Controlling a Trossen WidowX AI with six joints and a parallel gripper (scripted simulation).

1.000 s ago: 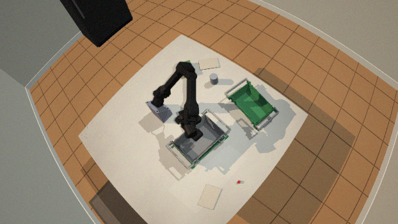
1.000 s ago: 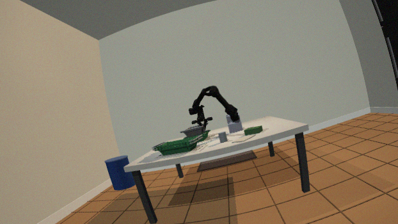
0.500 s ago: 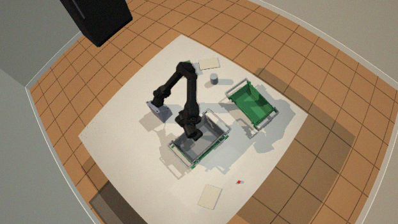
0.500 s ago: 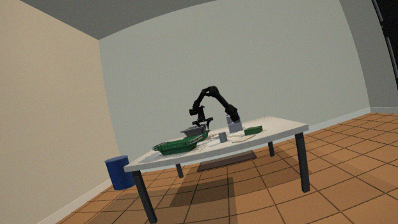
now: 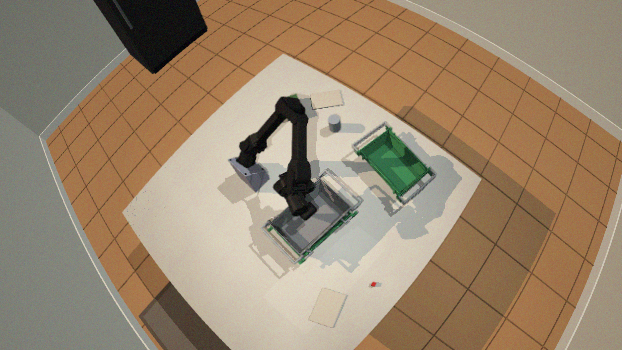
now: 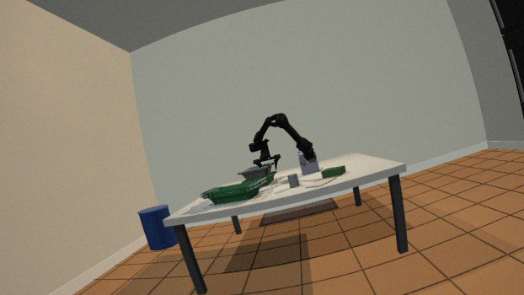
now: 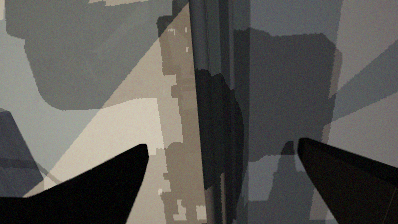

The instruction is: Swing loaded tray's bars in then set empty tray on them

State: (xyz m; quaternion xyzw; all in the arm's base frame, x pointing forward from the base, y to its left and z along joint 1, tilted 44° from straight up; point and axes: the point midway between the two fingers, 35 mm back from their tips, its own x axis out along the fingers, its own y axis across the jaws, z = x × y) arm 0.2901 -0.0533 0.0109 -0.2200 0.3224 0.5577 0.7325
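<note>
The empty grey tray sits on top of the loaded green tray and looks roughly level, its own wire bars out over its ends. Only green edges of the lower tray show; its blocks and most of its bars are hidden, so I cannot tell how the bars lie. My gripper is open over one long side of the grey tray. In the wrist view the fingers stand apart, one on each side of that wall, touching nothing that I can see.
Another green tray stands to the right, its bars out. A grey cylinder, a green block, two flat cream plates and a tiny red block are also on the table. A blue-grey stand is by the arm's base.
</note>
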